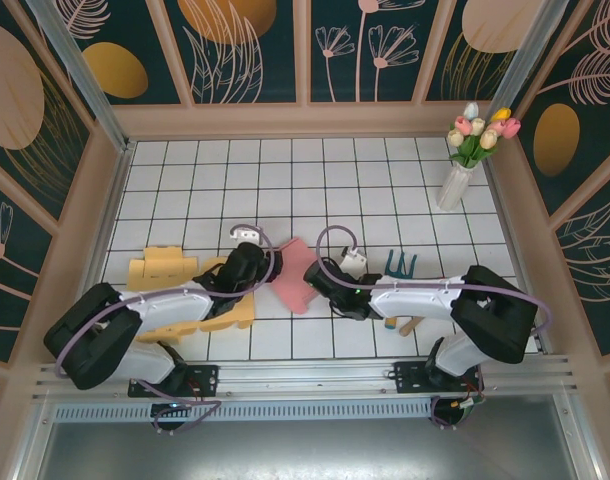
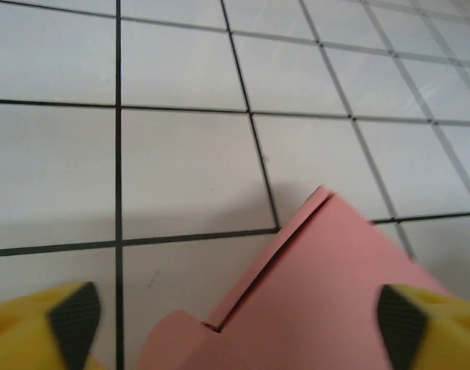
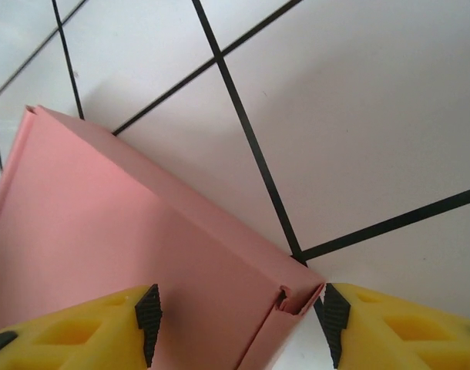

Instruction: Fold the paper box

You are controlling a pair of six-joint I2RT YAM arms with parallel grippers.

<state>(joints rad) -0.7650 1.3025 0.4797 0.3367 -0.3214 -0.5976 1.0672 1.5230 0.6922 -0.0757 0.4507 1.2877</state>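
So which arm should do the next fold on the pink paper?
Probably the right arm. Its jaws straddle the folded flap at the corner of the pink paper, close enough to pinch. The left arm holds its jaws wide open over a flatter part.

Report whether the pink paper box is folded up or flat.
Folded up: the pink paper box rests on the tiled table, side walls raised; the right wrist view shows an edge doubled over.

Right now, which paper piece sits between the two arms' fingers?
The pink box, mid-table; the two yellow sheets lie off to its left.
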